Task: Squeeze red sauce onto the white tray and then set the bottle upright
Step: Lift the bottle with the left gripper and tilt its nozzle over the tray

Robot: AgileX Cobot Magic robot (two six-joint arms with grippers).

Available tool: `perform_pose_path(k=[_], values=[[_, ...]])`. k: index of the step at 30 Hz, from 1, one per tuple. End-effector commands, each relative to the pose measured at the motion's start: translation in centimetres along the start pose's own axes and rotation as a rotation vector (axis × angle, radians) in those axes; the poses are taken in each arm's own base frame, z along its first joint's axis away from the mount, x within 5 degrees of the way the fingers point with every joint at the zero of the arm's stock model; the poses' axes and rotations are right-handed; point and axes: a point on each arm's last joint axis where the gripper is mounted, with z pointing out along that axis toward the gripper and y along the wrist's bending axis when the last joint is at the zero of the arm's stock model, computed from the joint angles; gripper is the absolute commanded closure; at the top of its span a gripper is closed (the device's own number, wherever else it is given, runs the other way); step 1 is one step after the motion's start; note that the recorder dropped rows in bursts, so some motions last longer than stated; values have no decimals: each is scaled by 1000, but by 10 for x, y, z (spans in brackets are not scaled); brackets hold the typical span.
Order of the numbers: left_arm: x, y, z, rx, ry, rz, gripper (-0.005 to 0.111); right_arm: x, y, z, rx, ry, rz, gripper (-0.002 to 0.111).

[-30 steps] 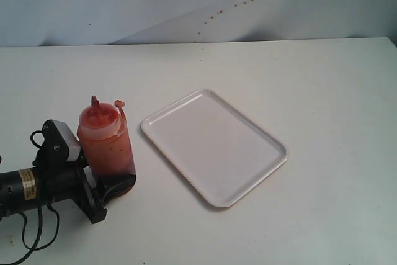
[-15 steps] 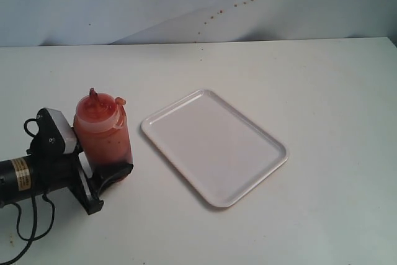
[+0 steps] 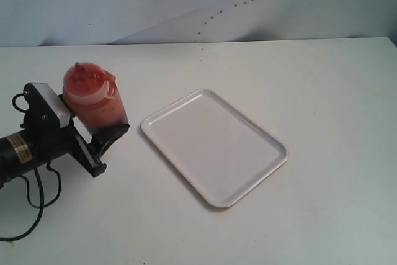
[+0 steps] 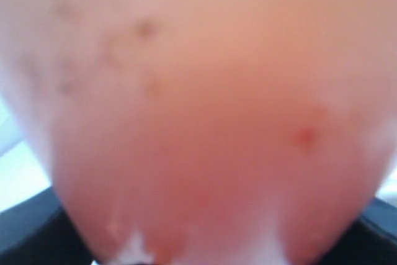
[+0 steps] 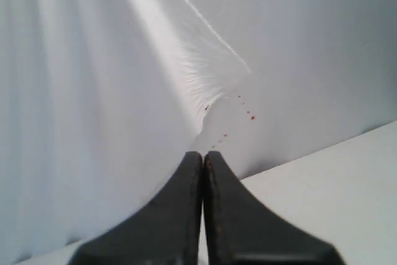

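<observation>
My left gripper (image 3: pixel 104 133) is shut on the bottle (image 3: pixel 93 100), holding it above the table at the left of the exterior view, tilted slightly with its smeared domed top and nozzle pointing up. The bottle's orange-red wall (image 4: pixel 198 103) fills the left wrist view as a blur, with the dark fingers showing at the lower corners. The white tray (image 3: pixel 267 159) lies flat and bare at the table's middle, to the right of the bottle, with no red sauce on it. My right gripper (image 5: pixel 203 156) is shut on nothing and faces the back wall; it is out of the exterior view.
A white backdrop (image 3: pixel 124 4) with small reddish-brown specks (image 3: pixel 218 13) rises behind the table. The left arm's black body and cable (image 3: pixel 25 153) lie low over the table's left edge.
The left gripper has lifted the bottle off the table and carried it up and slightly left. The tray has not moved.
</observation>
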Motion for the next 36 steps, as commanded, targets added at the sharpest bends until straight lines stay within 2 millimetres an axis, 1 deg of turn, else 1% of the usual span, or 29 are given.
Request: perform_pose_path(k=[1,2,3,4,5,6,9,10,13,14,15,16,17,18,20,21,22,24,26,29,30,36], values=[[-24,19,11,-36,-141,67,107,3,25,-4,-272,31,-146,108],[-27,23,14,-37,-154,85,107,3,36,-8,-398,2,-241,108],[-29,26,16,-41,-154,93,107,0,43,-11,-478,-45,-259,108],[-30,29,18,-45,-149,101,107,1,47,-14,-539,-63,-349,108],[-32,32,20,-50,-153,112,107,-3,52,-16,-560,-86,-390,108],[-33,34,22,-53,-148,118,107,-5,51,-15,-548,-87,-384,108],[-37,38,29,-49,-137,145,107,-4,45,-5,-483,-37,-341,108],[-41,38,36,-40,-125,166,107,-1,44,4,-485,23,-320,108],[-47,36,48,-25,-85,193,107,4,41,19,-476,107,-324,108],[-50,33,57,-16,-36,213,107,4,41,29,-469,160,-307,108],[-52,33,62,-12,-9,224,107,3,41,35,-467,188,-305,108],[-55,31,70,0,46,247,107,0,41,47,-453,233,-297,108],[-57,31,74,3,74,263,107,-2,41,53,-446,250,-291,108],[-60,30,81,9,121,305,107,-5,41,64,-436,277,-279,108],[-65,30,89,-18,183,322,107,-7,40,79,-428,323,-261,108],[-67,29,91,-34,197,326,107,-5,39,83,-422,340,-255,108],[-71,28,95,-69,217,323,107,-2,36,92,-412,367,-252,108],[-76,26,100,-110,236,378,107,5,31,101,-410,404,-291,108],[-78,20,103,-131,261,479,107,12,32,107,-482,438,-314,108],[-83,14,106,-175,288,586,107,16,39,118,-631,467,-313,108],[-84,12,107,-209,303,629,107,20,39,124,-690,467,-359,108],[-79,9,114,-347,329,768,107,33,27,157,-672,555,-322,108]])
